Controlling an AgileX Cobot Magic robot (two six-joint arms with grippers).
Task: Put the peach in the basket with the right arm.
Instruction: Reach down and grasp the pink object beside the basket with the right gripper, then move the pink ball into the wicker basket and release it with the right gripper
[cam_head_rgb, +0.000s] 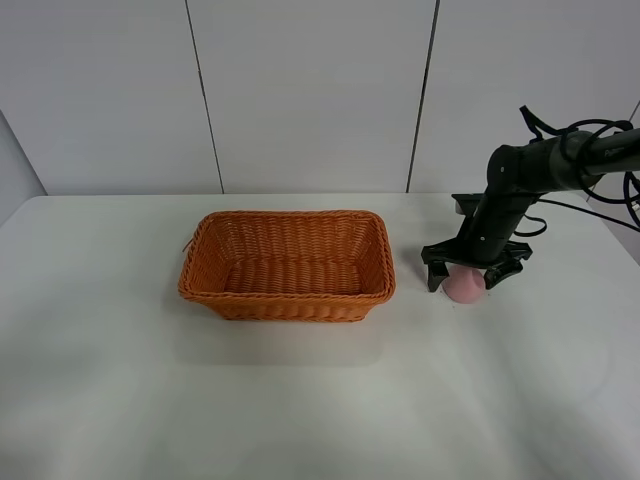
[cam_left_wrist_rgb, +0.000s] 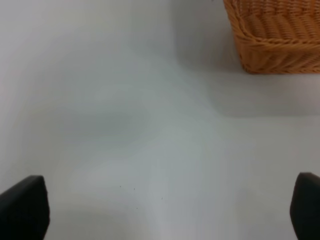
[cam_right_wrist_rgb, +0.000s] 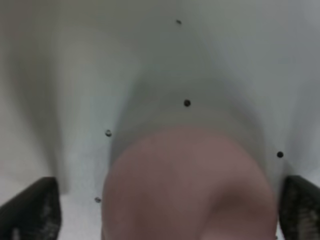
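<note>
The pale pink peach (cam_head_rgb: 463, 286) rests on the white table to the right of the orange-brown wicker basket (cam_head_rgb: 288, 264). My right gripper (cam_head_rgb: 473, 272) hangs directly over the peach, fingers spread wide on both sides of it, open. In the right wrist view the peach (cam_right_wrist_rgb: 187, 187) fills the space between the two fingers (cam_right_wrist_rgb: 35, 210), with a gap showing on each side. The left gripper (cam_left_wrist_rgb: 165, 210) is open over bare table, out of the exterior high view; a corner of the basket (cam_left_wrist_rgb: 275, 37) shows in the left wrist view.
The white table (cam_head_rgb: 300, 400) runs wide around the basket, backed by a panelled white wall (cam_head_rgb: 310, 90). The right arm's black links and cables (cam_head_rgb: 560, 160) reach in from the right edge.
</note>
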